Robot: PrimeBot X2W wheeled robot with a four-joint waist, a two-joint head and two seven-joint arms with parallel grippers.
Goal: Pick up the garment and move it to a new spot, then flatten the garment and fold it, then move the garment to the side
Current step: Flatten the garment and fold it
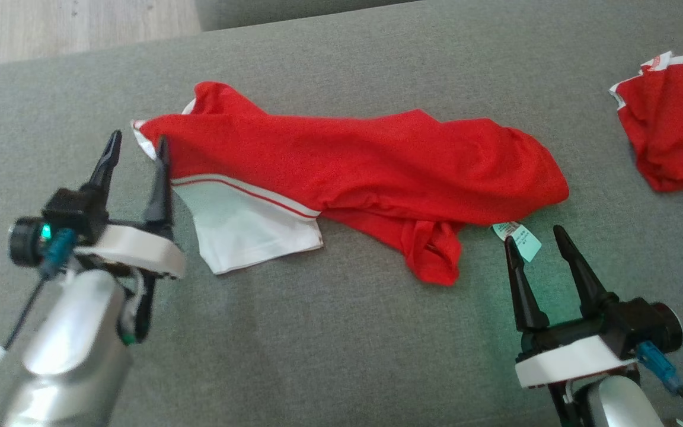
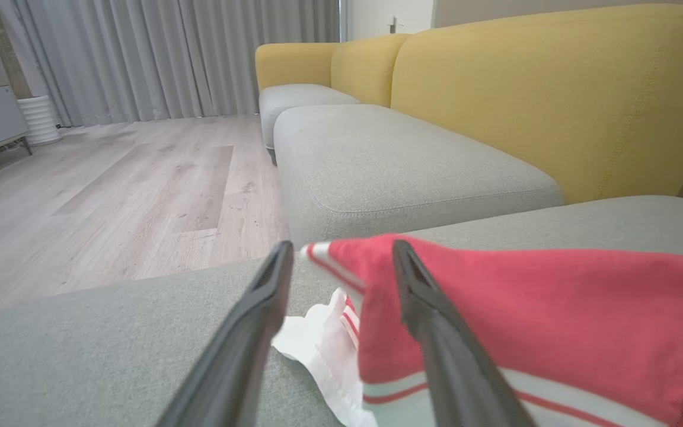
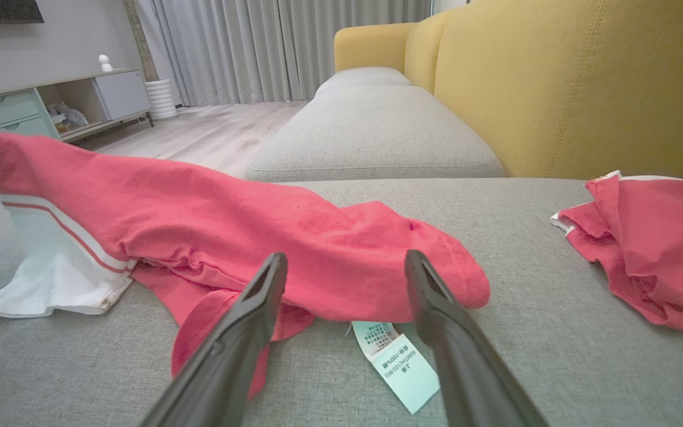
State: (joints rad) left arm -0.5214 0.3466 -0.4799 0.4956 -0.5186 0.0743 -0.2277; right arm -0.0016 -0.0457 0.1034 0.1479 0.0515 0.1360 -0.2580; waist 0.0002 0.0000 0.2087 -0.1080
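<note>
Sprawling crumpled across the grey sofa seat (image 1: 341,356), the red-and-white garment (image 1: 365,160) has the left end effector (image 1: 140,137) open at its striped corner and the right end effector (image 1: 532,235) open beside its care label (image 3: 404,367). A yellow backrest (image 2: 555,89), wood floor (image 2: 110,196) and grey curtains (image 2: 158,53) lie beyond.
</note>
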